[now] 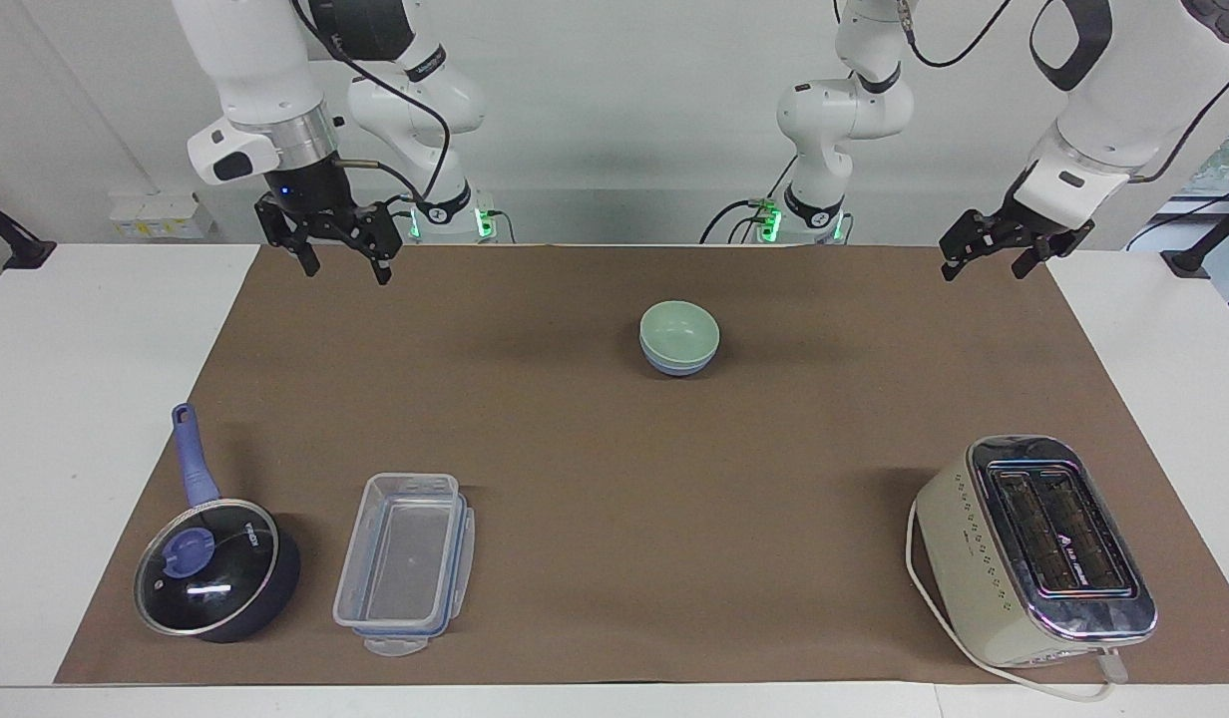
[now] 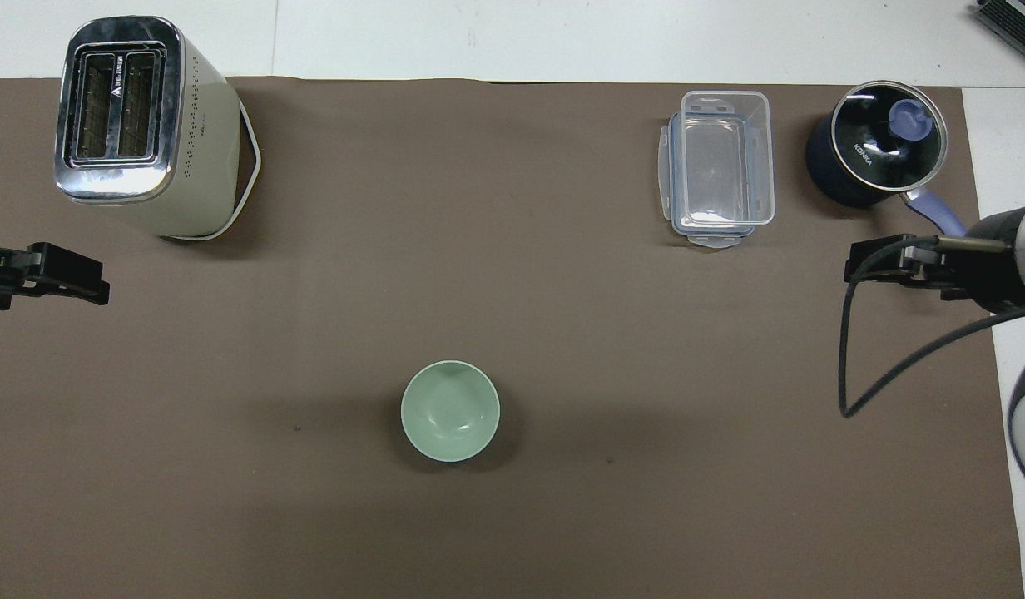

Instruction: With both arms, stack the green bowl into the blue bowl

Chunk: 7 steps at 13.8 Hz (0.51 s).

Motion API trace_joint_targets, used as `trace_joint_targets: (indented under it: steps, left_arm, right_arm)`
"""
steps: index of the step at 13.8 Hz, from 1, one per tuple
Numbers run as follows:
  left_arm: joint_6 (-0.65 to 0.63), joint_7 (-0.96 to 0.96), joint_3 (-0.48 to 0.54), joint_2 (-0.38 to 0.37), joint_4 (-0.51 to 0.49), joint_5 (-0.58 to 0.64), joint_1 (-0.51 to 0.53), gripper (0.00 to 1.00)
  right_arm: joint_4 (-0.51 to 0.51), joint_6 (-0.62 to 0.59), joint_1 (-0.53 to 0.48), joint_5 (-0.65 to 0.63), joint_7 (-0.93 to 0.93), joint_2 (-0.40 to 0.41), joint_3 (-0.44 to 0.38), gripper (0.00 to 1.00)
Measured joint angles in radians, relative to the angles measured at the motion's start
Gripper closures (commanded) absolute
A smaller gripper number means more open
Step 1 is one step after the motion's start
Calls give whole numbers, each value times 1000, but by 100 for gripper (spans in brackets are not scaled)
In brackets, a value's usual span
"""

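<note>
Pale mint-green bowl (image 1: 679, 330) nested upright in the periwinkle-blue bowl (image 1: 678, 363), both arms clear of the stack.

The stacked pair sits on the brown mat (image 1: 614, 439) of the worktop, mouths facing straight up; being round, the bowls have no long axis. Only the blue bowl's lower wall shows under the green rim. The right gripper (image 1: 338, 261) hangs over the mat's corner at the right arm's end, jaws spread and holding nothing. The left gripper (image 1: 982, 261) waits over the mat's edge at the left arm's end, jaws likewise apart and empty. Farther from the robots stand a cream and chrome two-slot toaster (image 1: 1033, 548), a clear rectangular plastic container (image 1: 405, 563) and a dark blue glass-lidded saucepan (image 1: 215, 578).
</note>
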Motion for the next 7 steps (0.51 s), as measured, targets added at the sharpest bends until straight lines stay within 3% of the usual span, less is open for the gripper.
trace_joint_targets:
  steps: [4,7]
  left_arm:
    - [0,0,0,0,0,0,0,0]
    - [0,0,0,0,0,0,0,0]
  right_arm:
    - [30,-26,-4,-1,0,29,0,0]
    - [-3,-9,-2,1,0,13,4,0]
